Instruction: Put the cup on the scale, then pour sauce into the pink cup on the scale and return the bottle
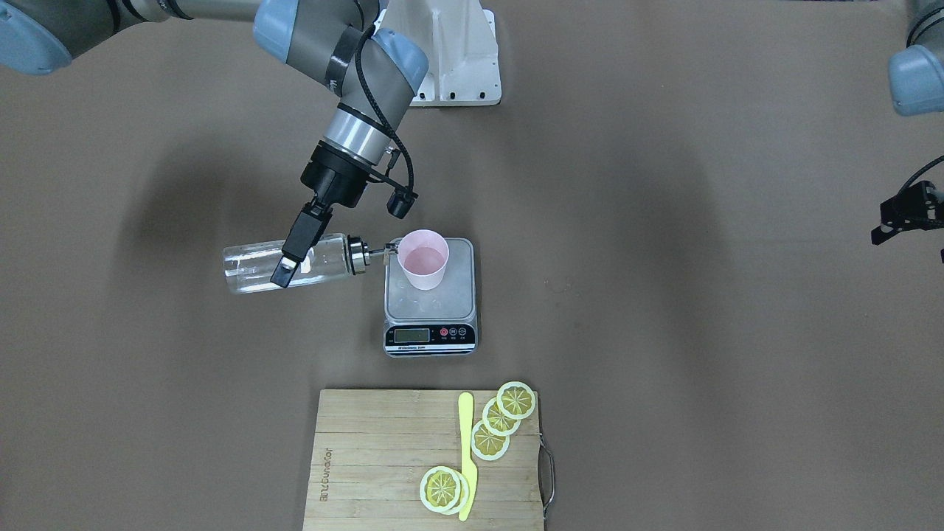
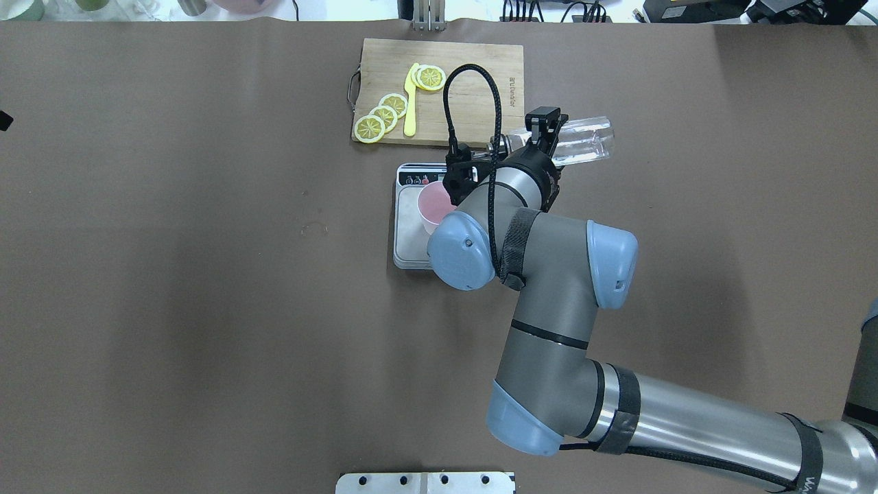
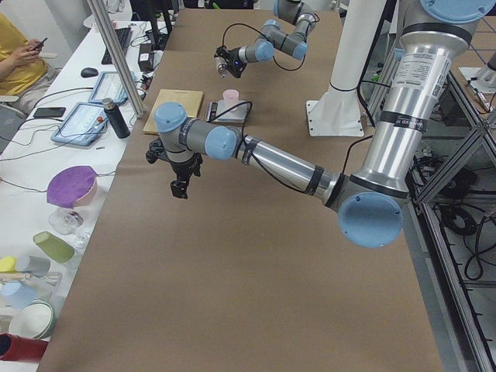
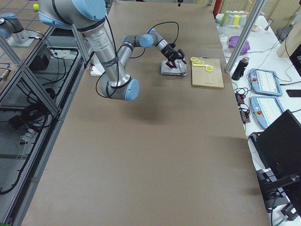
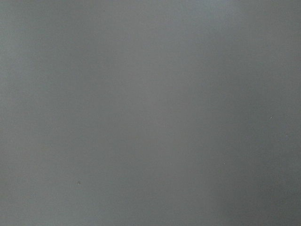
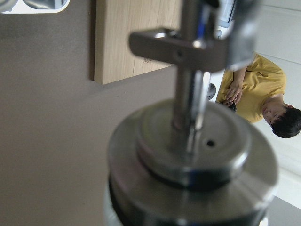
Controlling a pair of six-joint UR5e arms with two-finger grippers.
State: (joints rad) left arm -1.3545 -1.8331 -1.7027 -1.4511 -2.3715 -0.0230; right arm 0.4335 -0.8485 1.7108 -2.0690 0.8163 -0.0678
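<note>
The pink cup [image 1: 422,258] stands upright on the scale [image 1: 459,297], at the robot-side part of its steel platform. My right gripper [image 1: 285,270] is shut on the clear glass bottle [image 1: 249,270] and holds it lying almost level beside the scale. The bottle's metal spout [image 1: 375,253] reaches the cup's rim. Some clear liquid seems to lie in the cup. The right wrist view is filled by the blurred pourer cap [image 6: 193,155]. My left gripper [image 1: 901,216] hangs far off at the table's side; it is open.
A bamboo cutting board [image 1: 376,461] with lemon slices [image 1: 490,439] and a yellow knife [image 1: 466,450] lies beyond the scale, on the operators' side. A white mount base [image 1: 457,63] stands near the robot. A person in yellow [image 3: 19,54] sits at a side desk.
</note>
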